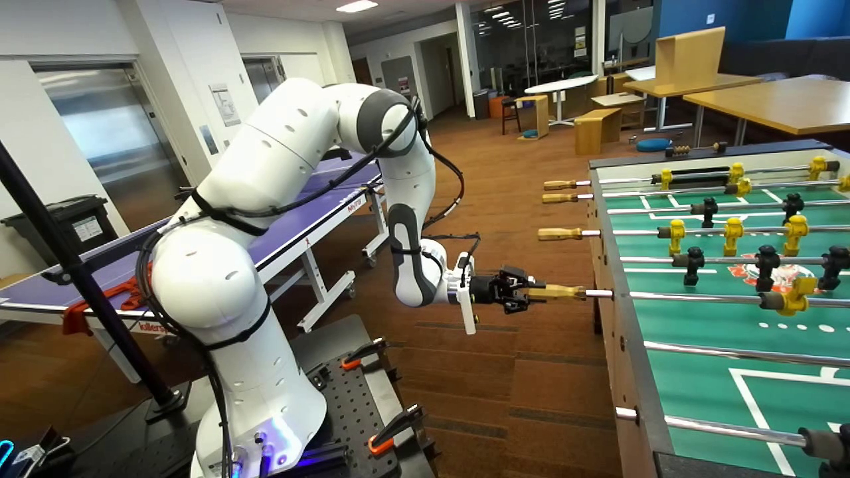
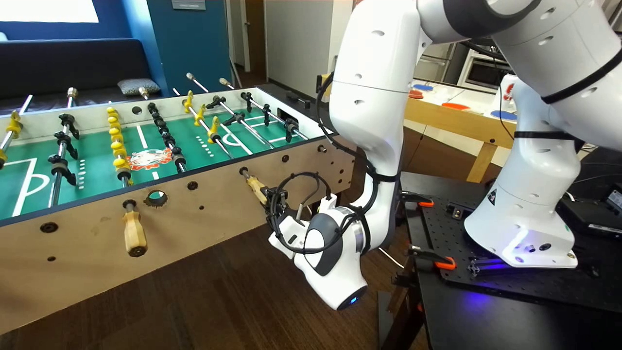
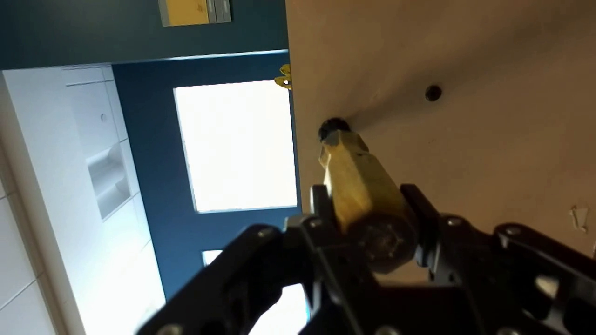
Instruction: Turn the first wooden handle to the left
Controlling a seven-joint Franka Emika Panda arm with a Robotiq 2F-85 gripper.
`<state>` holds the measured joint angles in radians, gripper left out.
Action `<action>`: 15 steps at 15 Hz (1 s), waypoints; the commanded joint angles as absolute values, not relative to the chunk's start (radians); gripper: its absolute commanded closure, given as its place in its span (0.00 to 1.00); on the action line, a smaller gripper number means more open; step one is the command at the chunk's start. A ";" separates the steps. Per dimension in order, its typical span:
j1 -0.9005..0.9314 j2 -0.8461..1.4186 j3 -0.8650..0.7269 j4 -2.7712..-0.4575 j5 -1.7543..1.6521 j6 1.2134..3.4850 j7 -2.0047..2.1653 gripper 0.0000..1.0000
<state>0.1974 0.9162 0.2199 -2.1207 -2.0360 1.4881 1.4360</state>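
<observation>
The wooden handle [image 1: 561, 293] at my gripper is yellowish and faceted. It sits on the end of a metal rod at the side of a foosball table [image 1: 624, 372]. It also shows in an exterior view [image 2: 255, 188] and in the wrist view [image 3: 361, 179]. My gripper [image 3: 368, 204] has one finger on each side of the handle near its dark end cap, close against it. The gripper also shows around the handle in both exterior views [image 1: 529, 292] [image 2: 270, 198]. The yellow player [image 1: 797, 296] on this rod is tilted.
Several other wooden handles stick out of the same table side, such as one in an exterior view [image 1: 560, 234] and another lower one [image 2: 135, 233]. A bare rod end [image 1: 626, 414] pokes out nearer. A purple ping-pong table [image 1: 319, 199] stands behind the arm.
</observation>
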 commanded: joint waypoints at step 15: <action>0.184 0.811 0.244 -2.164 -2.050 1.610 0.599 0.84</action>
<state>0.1933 0.8858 0.2219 -2.1446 -2.0397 1.5323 0.7797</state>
